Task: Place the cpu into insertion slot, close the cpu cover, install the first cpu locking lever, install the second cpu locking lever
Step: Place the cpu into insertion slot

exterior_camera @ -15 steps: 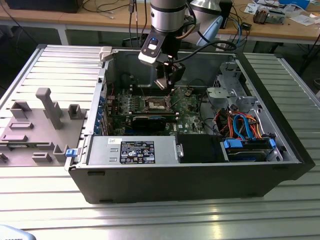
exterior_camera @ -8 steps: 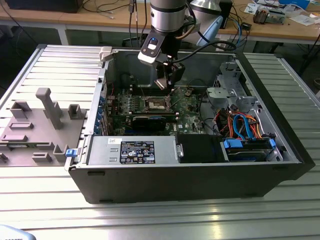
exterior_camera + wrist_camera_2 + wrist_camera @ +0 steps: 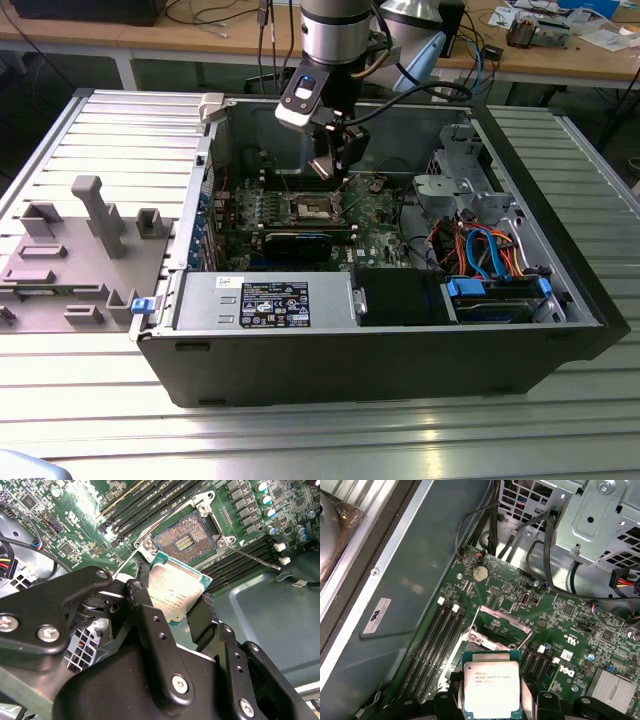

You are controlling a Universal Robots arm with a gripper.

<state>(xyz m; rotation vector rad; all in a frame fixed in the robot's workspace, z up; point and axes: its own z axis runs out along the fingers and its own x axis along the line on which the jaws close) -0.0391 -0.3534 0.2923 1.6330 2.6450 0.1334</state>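
Exterior view: the arm (image 3: 335,40) comes down from the upper centre of the frame into an open computer case (image 3: 350,370) that lies on a slatted table (image 3: 300,440). The gripper (image 3: 338,168) hangs over the green motherboard (image 3: 378,215), just above the insertion slot (image 3: 313,207) at mid-frame. A grey parts fixture (image 3: 70,250) lies on the table at the exterior view's left, right beside the case. The power supply (image 3: 270,300) occupies the near side of the case.

Second wrist view: the gripper (image 3: 172,601) is pinching the cpu (image 3: 175,590) by two opposite edges, with black fingers (image 3: 150,625) pressed against each side. The cpu is clear of the board, metal top facing the camera, tilted relative to the insertion slot (image 3: 184,539). The slot is uncovered and its contact field is exposed. A thin locking lever (image 3: 255,560) juts out beside the slot, unlatched. Black memory slots (image 3: 150,500) flank the socket.

First wrist view: the cpu (image 3: 491,685) sits clamped in the gripper (image 3: 491,705), off the board. The cpu cover (image 3: 505,615) stands swung open beyond it, with board visible through its cut-out centre. Memory slots (image 3: 437,640) run alongside
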